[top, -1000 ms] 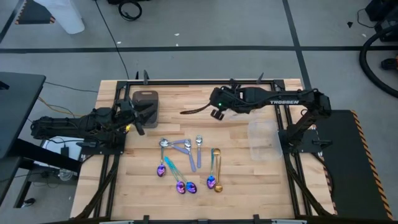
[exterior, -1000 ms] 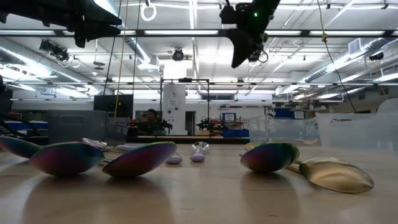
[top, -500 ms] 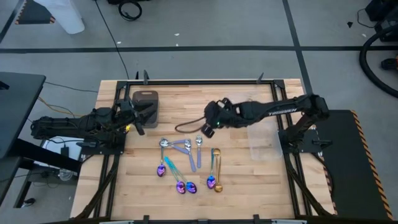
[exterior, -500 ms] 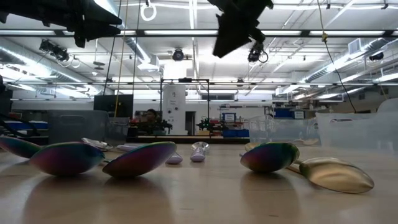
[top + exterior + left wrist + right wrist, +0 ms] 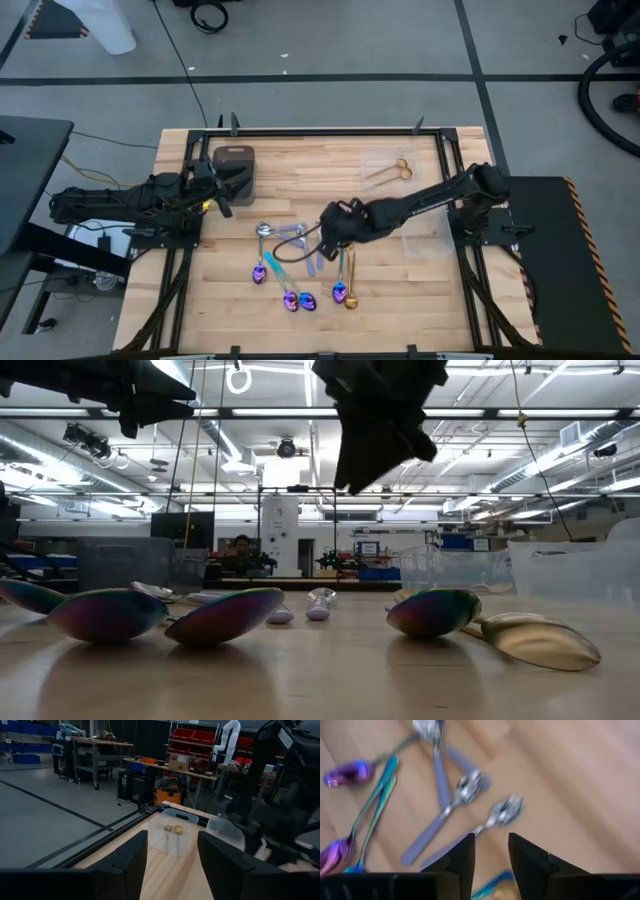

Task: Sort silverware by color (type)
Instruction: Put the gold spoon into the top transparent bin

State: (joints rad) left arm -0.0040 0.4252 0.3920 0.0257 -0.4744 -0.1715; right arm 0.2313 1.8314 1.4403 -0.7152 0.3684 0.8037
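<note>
The silverware lies near the table's middle. Silver spoons (image 5: 300, 236) lie closest to my right gripper, iridescent purple-blue spoons (image 5: 290, 297) lie nearer the front edge, and two gold spoons lie beside them. Two more gold spoons (image 5: 398, 170) rest in a clear container (image 5: 380, 168) at the far right. My right gripper (image 5: 324, 232) hangs open above the silver spoons (image 5: 465, 787), slanting down, with nothing between its fingers (image 5: 462, 855). My left gripper (image 5: 226, 192) waits open at the left, beside the dark tray (image 5: 235, 162).
A second clear container (image 5: 424, 228) stands at the right, under my right arm. Metal rails frame the table's far edge and sides. The low view shows the spoon bowls (image 5: 225, 615) flat on the wood and my right gripper (image 5: 362, 455) well above them.
My right gripper has swung from the table's far middle toward the near edge and left. It has come down over the silver spoons while tipping downward and rolling. The arm has moved off the far-right container, so the gold spoons in it now show. The spoons on the table have not moved.
</note>
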